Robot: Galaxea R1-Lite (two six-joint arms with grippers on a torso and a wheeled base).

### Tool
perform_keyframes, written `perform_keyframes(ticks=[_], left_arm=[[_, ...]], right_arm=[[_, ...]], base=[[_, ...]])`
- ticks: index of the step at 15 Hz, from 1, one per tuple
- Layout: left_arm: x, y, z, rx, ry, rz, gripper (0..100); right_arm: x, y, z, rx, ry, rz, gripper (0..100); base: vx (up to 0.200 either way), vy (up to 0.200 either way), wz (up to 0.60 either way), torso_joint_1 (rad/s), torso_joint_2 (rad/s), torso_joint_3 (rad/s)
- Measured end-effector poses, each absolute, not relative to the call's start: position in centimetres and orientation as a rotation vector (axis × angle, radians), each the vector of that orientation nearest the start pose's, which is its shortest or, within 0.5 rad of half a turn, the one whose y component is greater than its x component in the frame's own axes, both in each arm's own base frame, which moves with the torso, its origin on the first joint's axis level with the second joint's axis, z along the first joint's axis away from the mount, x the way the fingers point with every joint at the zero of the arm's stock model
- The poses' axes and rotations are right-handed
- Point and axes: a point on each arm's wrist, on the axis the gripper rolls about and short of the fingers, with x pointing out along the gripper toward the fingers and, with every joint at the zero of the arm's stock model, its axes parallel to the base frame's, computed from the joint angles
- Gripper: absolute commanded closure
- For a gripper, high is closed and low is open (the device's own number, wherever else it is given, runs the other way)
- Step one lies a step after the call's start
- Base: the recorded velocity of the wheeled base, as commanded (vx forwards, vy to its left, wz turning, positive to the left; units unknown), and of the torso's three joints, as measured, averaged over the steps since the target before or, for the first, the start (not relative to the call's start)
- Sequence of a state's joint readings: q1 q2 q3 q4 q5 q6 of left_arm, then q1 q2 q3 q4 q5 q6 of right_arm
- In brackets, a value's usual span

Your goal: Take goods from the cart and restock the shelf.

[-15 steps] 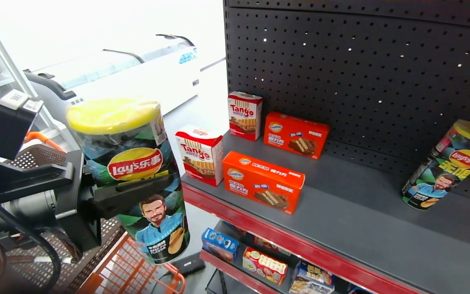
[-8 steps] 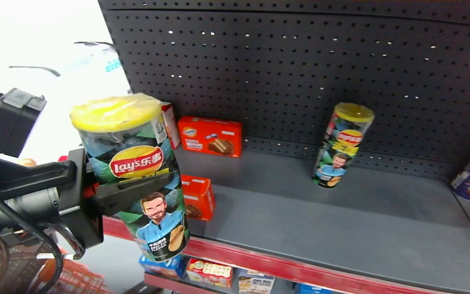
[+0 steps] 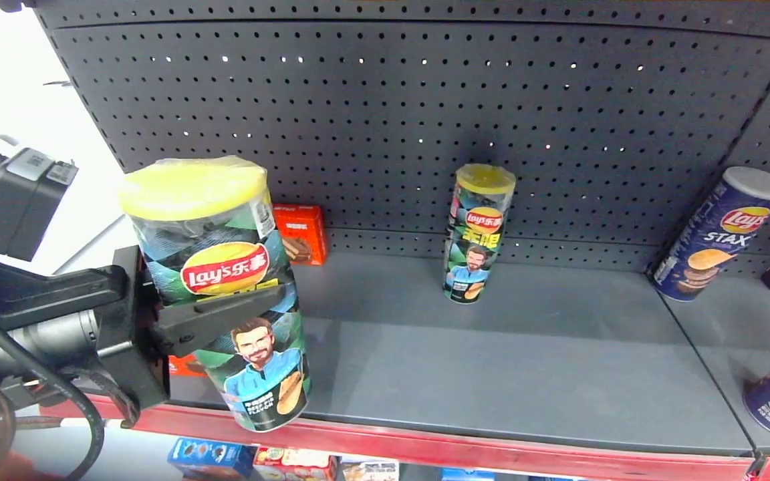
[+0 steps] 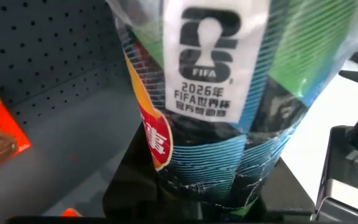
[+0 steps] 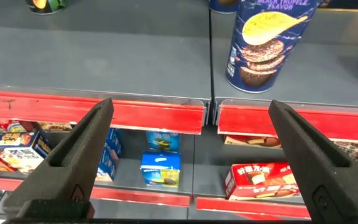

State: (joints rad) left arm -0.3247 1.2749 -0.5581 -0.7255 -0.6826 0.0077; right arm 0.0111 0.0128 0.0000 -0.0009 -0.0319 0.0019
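A yellow-lidded chip can (image 3: 214,267), green and blue, hangs nearly upright in the left claw (image 3: 224,308) at the near left, before the grey shelf (image 3: 525,374).

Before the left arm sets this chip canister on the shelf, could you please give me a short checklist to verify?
1. Left gripper shut on the yellow-lidded green chip canister: ok.
2. Canister held roughly upright: ok.
3. Bare space on the grey metal shelf beside the matching standing canister: ok.
4. Held canister's bottom above the red shelf edge: cannot tell.
5. Right gripper open and empty: ok.
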Motion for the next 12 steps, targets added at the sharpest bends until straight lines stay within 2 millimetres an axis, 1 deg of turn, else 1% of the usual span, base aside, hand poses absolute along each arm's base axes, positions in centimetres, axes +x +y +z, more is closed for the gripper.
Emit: perform_keyframes(ticks=[1,7,8,12], left_arm=[[17.64,-7.44,22.91,0.008,-0.01,-1.008,100],[17.57,-7.42,22.89,0.008,-0.009,-1.008,100],[17.57,-7.42,22.9,0.008,-0.011,-1.009,100],[17.58,-7.43,22.84,0.007,-0.005,-1.009,100]], right_arm=[[-2.18,-0.1,7.59,0.002,0.012,-0.021,0],[-2.18,-0.09,7.59,0.001,0.011,-0.022,0],[-2.18,-0.09,7.59,0.001,0.011,-0.022,0],[-2.18,-0.09,7.57,0.001,0.013,-0.02,0]], base=[[0.0,0.0,-0.6,0.007,0.0,0.007],[0.0,0.0,0.0,0.0,0.0,0.0],[0.0,0.0,-0.6,0.017,0.0,0.007],[0.0,0.0,0.0,0.0,0.0,0.0]])
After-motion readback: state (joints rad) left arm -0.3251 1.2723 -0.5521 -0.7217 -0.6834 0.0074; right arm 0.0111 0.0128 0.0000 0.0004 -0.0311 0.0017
